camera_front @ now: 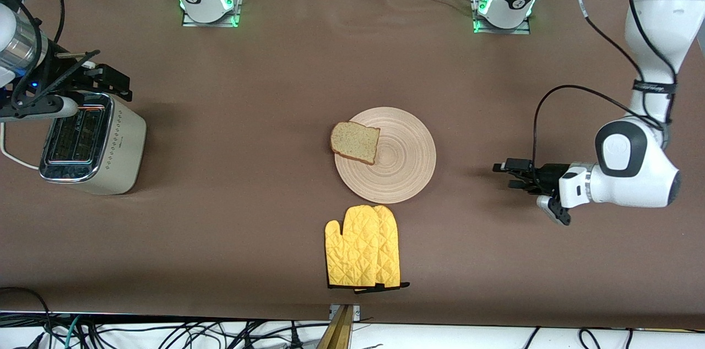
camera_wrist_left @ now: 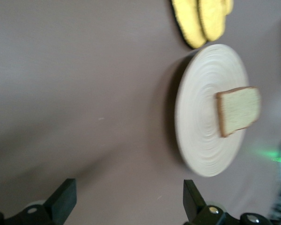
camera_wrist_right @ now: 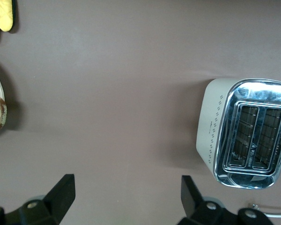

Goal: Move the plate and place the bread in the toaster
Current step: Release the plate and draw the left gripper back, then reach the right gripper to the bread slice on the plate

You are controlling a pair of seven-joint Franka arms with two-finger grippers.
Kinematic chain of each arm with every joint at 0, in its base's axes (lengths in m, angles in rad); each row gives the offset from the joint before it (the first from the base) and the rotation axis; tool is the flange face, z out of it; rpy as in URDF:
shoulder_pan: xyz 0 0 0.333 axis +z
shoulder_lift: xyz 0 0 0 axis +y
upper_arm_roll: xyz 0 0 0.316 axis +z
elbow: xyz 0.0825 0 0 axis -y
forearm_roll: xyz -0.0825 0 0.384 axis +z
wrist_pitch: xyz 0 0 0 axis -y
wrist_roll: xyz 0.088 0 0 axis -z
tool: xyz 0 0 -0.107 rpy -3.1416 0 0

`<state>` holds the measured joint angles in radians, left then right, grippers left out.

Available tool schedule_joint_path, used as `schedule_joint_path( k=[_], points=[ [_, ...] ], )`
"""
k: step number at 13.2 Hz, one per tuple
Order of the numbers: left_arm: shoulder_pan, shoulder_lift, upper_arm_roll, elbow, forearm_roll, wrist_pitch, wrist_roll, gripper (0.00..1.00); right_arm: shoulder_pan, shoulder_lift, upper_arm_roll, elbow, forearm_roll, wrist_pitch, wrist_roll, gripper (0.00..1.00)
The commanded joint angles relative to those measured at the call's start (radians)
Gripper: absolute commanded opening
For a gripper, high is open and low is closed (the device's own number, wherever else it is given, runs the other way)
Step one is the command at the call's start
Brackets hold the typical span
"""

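**Bread on plate, both grippers empty**

The plate [camera_front: 394,164] lies at centre frame; the bread [camera_front: 355,142] rests on its upper-left edge. The toaster [camera_front: 91,142] stands at mid-left, slots empty. The left gripper [camera_front: 509,175], at right of frame, is spread wide, holding nothing. The right gripper [camera_front: 107,82], over the toaster, is likewise wide and empty. A yellow oven mitt [camera_front: 363,247] lies below the plate.

L end effector [camera_front: 509,175] low, jaws wide (empty); R end effector [camera_front: 113,82] high, jaws likewise.

A yellow oven mitt [camera_front: 363,247] lies flat on the brown table [camera_front: 248,90].
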<state>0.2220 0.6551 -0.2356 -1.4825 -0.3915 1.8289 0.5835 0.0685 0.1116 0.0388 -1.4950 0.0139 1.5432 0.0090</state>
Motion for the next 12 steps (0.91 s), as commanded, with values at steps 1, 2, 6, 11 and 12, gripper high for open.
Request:
schedule_joint_path(
  k=[1, 2, 6, 11, 12],
  points=[
    [-0.029, -0.145, -0.01, 0.007, 0.278, -0.003, -0.147, 1.0, 0.026, 0.005, 0.03, -0.025, 0.055, -0.02, 0.049, 1.0],
    [-0.038, -0.188, -0.013, 0.007, 0.352, -0.003, -0.171, 1.0, 0.036, 0.028, 0.033, -0.039, 0.131, -0.02, 0.095, 1.0],
    [-0.053, -0.342, -0.016, 0.011, 0.545, -0.135, -0.204, 1.0, 0.137, 0.075, 0.035, -0.201, 0.345, 0.194, 0.118, 1.0],
    [-0.256, -0.521, 0.2, -0.088, 0.452, -0.132, -0.563, 1.0, 0.278, 0.149, 0.059, -0.428, 0.472, 0.654, 0.127, 1.0],
    [-0.266, -0.572, 0.209, -0.138, 0.4, -0.119, -0.56, 1.0, 0.299, 0.167, 0.072, -0.45, 0.504, 0.723, 0.132, 1.0]
  ],
)
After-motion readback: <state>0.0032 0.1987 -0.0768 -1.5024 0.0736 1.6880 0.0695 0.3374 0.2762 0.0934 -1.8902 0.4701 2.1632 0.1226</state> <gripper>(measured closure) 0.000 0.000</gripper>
